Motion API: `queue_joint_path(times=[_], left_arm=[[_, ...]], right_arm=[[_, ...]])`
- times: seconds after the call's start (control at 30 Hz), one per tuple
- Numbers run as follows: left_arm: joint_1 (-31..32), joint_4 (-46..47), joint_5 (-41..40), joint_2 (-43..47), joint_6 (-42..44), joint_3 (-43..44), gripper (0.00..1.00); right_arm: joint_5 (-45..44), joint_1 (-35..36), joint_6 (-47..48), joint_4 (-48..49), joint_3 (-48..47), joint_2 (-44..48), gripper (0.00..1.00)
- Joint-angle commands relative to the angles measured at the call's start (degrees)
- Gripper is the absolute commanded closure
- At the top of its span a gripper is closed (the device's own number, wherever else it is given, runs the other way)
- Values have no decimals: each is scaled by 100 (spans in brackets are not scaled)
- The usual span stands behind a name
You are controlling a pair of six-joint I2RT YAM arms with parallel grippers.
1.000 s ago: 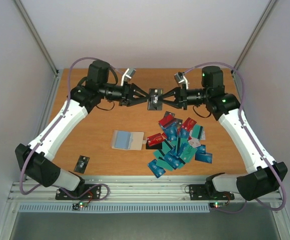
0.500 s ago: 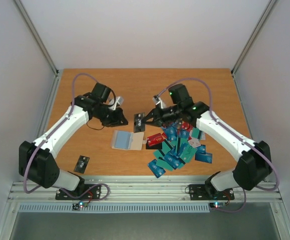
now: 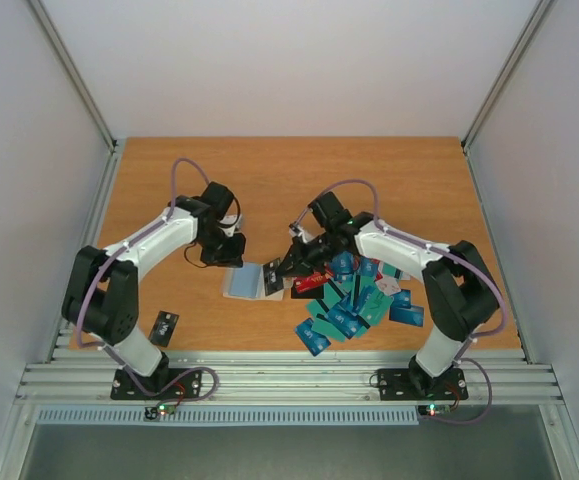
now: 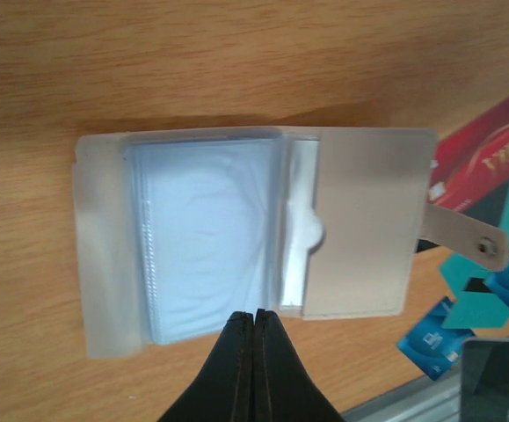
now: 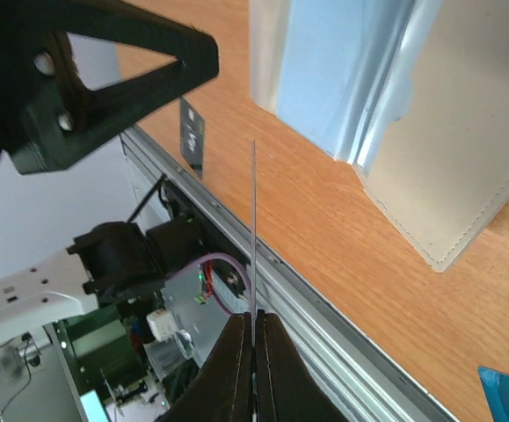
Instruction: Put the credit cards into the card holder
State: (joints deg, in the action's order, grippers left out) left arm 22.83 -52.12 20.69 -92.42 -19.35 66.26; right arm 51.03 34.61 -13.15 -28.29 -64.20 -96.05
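Note:
The card holder (image 3: 249, 282) lies open on the table, bluish clear sleeves (image 4: 201, 237) on one side and the beige flap (image 4: 359, 220) with its clasp (image 4: 481, 244) on the other. My left gripper (image 3: 233, 257) hovers at the holder's far left edge, shut and empty (image 4: 254, 315). My right gripper (image 3: 285, 264) is shut on a black credit card (image 3: 273, 277), seen edge-on as a thin line (image 5: 253, 229), over the holder's beige flap. The other credit cards (image 3: 354, 295) lie heaped to the right of the holder.
One black card (image 3: 164, 326) lies alone near the left arm's base, also visible from the right wrist (image 5: 192, 136). A red card (image 4: 483, 158) and blue cards (image 4: 430, 338) lie just past the clasp. The metal rail (image 3: 289, 375) runs along the table's near edge.
Both arms came down from the back of the table to the card holder. The left gripper let go of the black card and shut; the right one carried the card along.

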Motion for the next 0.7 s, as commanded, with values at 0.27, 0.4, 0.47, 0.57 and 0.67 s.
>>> queue_joint_path(times=[0.27,0.4,0.47,0.57,0.67], left_arm=[[-24,-10,-410,-682,394,181,100],[-24,95,-439,-855,417,80,100],[-24,145,-486,-894,403,44,100],[-24,160,-524,-964,386,5,100],[-24,138,-563,-1040,405,23,100]], right_arm=[[303,290,706,28,-219,-978,99],[272,290,847,135,-144,-1125,99],[320,287,823,332,-91,-1200,99],[382,287,884,316,-133,-1336,99],[367,286,970,245,-227,-1399,99]])
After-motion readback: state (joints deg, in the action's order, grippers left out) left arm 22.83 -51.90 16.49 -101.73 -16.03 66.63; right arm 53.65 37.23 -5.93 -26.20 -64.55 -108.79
